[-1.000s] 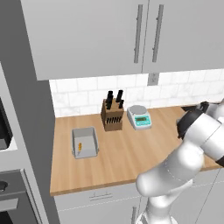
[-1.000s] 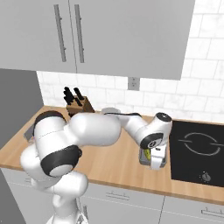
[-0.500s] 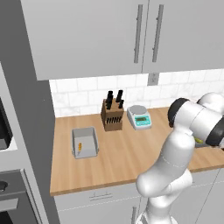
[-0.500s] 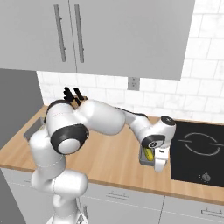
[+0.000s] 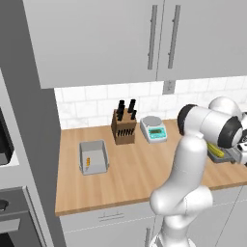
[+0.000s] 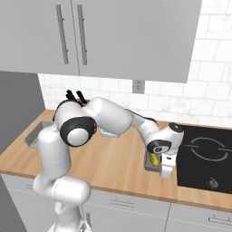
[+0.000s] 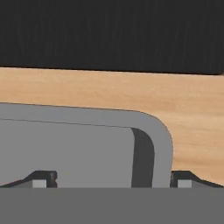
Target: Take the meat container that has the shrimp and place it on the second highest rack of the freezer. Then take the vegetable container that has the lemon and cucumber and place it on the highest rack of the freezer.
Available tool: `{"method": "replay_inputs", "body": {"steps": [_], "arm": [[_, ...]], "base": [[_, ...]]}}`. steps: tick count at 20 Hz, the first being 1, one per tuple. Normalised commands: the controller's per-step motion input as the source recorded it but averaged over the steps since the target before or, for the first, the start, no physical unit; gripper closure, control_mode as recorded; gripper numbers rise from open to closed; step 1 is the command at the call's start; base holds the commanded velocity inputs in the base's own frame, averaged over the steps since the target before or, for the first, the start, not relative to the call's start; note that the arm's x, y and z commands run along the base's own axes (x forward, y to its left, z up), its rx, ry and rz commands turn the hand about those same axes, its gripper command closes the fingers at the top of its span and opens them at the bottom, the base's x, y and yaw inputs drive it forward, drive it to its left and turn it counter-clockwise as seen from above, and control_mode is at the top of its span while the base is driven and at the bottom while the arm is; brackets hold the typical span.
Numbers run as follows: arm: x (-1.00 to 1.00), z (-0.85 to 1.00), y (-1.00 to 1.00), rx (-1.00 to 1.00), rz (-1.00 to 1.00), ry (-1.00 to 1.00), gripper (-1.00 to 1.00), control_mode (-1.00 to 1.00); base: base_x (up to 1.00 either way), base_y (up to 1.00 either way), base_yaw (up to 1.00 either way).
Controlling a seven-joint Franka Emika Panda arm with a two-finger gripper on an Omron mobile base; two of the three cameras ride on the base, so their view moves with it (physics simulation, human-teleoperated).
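Two small dark fingertips [image 7: 43, 178] poke up at the bottom of the hand view, spread wide apart and gripping nothing. The gripper [image 7: 111, 180] hangs low over the vegetable container [image 7: 83, 144], and the tray's rounded corner and grey wall sit between the two tips. One tip is over the inside of the tray and the other is just outside its wall, above the wooden counter [image 7: 188, 100]. Past the fingers lies the black stovetop [image 7: 109, 35].

From the right base view, the hand [image 6: 166, 164] points down at the tray [image 6: 149, 162], with a bit of yellow-green food [image 6: 154, 159] showing just beside it.

The meat container [image 5: 92, 157] sits well apart from the fingers, near the knife block [image 5: 123, 127], with the tiny orange shrimp [image 5: 88, 160] inside.
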Motion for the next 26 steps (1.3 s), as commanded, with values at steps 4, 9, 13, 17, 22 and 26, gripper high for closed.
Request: {"method": "replay_inputs", "body": {"steps": [4,9,13,17,22,26], "arm": [[0.00,-0.28,0.00,0.00,0.00,0.00,1.00,-1.00],[0.16,-0.07,0.08,0.00,-0.01,0.00,1.00,-1.00],[0.00,0.07,0.05,0.00,-0.01,0.03,1.00,-1.00],[-0.04,0.58,0.10,0.00,0.00,0.00,1.00,-1.00],[-0.22,0.79,0.32,-0.03,0.00,-0.04,1.00,-1.00],[-0.41,0.31,0.74,-0.12,0.06,-0.16,1.00,-1.00]], "base": [[0.00,0.00,0.00],[0.00,0.00,0.00],[0.00,0.00,0.00],[0.00,0.00,0.00],[0.00,0.00,0.00],[0.00,0.00,0.00]]}}
